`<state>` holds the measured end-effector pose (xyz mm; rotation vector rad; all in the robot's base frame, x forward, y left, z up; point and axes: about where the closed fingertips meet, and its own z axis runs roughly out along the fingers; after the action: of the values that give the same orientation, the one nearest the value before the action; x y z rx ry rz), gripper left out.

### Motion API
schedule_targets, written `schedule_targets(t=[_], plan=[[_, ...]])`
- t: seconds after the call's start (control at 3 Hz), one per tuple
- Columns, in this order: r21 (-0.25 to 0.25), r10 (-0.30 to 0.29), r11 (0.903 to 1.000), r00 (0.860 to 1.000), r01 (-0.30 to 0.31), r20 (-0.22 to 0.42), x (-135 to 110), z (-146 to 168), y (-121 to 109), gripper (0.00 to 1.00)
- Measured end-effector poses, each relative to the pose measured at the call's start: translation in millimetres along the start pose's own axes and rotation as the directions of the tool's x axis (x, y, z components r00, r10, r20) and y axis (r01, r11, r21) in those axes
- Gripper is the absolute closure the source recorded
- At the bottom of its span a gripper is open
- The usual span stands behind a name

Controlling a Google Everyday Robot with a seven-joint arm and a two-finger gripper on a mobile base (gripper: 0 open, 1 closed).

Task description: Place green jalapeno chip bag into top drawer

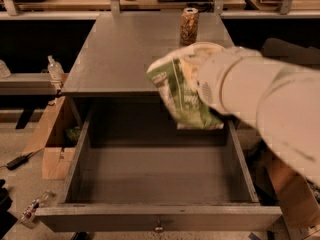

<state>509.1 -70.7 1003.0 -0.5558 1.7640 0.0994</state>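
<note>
The green jalapeno chip bag [181, 98] hangs crinkled in the air over the back right part of the open top drawer [155, 217], level with the front edge of the grey cabinet top [125, 49]. My gripper [196, 73] is shut on the bag's upper part; my white arm reaches in from the right and hides most of the fingers. The drawer is pulled fully out, with a bare grey floor and a small metal knob [159, 228] on its front panel.
A tall patterned brown can [189, 26] stands at the back of the cabinet top. A white bowl's rim [202, 46] peeks above my arm. Cardboard boxes sit on the floor at left [50, 144] and right [295, 194]. A bottle [54, 68] stands at left.
</note>
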Motion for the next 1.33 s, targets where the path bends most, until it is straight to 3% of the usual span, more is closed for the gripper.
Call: schedule_targets(t=[0.33,0.67,1.0,1.33], plan=[[-0.031,0.118,0.9921,0.988,-0.122,-0.102,74.4,8.3,17.7,1.0],[-0.055,0.239,0.9664,0.958,-0.251,-0.16,136.7,24.1,24.9,0.96],[-0.102,0.3,0.9413,0.936,-0.322,-0.182,169.3,50.6,25.1,0.88],[-0.104,0.305,0.9391,0.934,-0.328,-0.186,172.1,51.5,25.8,0.69]])
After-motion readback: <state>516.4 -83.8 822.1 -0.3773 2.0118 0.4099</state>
